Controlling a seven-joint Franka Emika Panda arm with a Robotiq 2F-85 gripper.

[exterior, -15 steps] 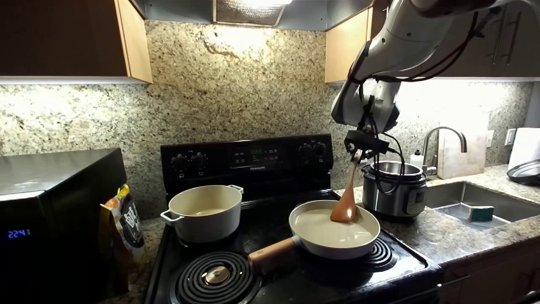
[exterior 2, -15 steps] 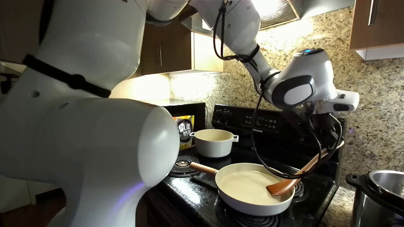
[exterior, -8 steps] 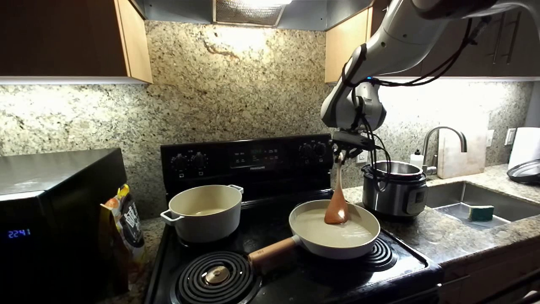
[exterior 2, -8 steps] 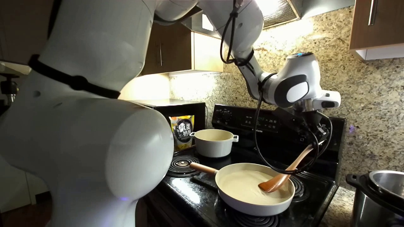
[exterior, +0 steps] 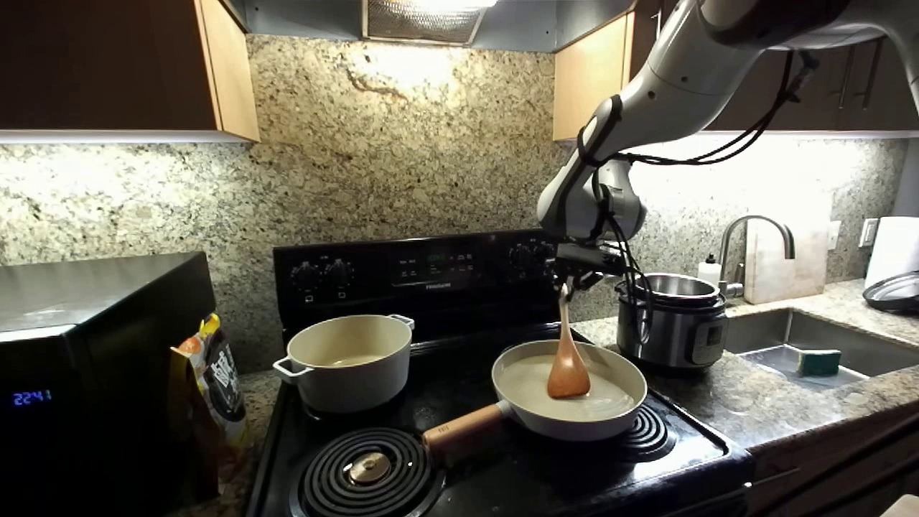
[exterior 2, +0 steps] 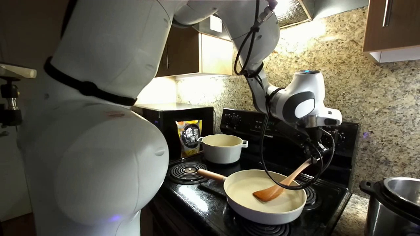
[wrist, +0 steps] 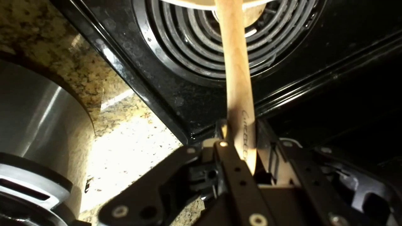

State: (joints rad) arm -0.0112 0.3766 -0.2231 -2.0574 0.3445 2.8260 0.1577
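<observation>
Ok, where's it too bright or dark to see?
Wrist view: a patch of countertop beside the stove glares white, but the spatula's handle shows; in an exterior view, the wall behind the faucet washes out, the microwave's front nearly black.

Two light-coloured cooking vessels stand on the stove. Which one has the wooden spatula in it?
The shallow pan with the long wooden handle: the spatula, held by the fingers, slants down into it. The deeper pot has no spatula inside.

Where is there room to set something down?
The countertop between stove and sink, in front of the pressure cooker; also the burner before the pot, edged by the pan handle. Crowded: the pan, occupied by the spatula the pincer grips.
</observation>
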